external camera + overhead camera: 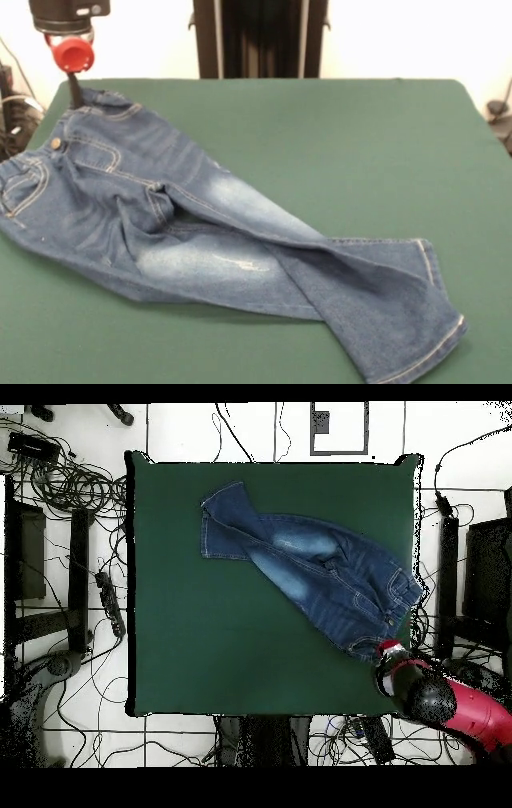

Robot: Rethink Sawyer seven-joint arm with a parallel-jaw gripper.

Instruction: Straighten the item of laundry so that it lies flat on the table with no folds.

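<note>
The item of laundry (200,232), a pair of blue jeans with faded thigh patches, lies on the green table (344,144). In the front view its waistband is at the left and its legs run to the lower right. One leg lies across the other, and creases gather at the crotch. My gripper (74,90) hangs under a red cap at the far left corner of the waistband, holding the cloth up off the table. From overhead the jeans (310,574) run diagonally, and my gripper (387,650) is at the waist end near the table's (200,654) bottom right corner.
The waistband lies close to the table's edge on the gripper's side. Bare green surface surrounds the rest of the jeans. Cables and black stands (60,564) lie on the floor around the table.
</note>
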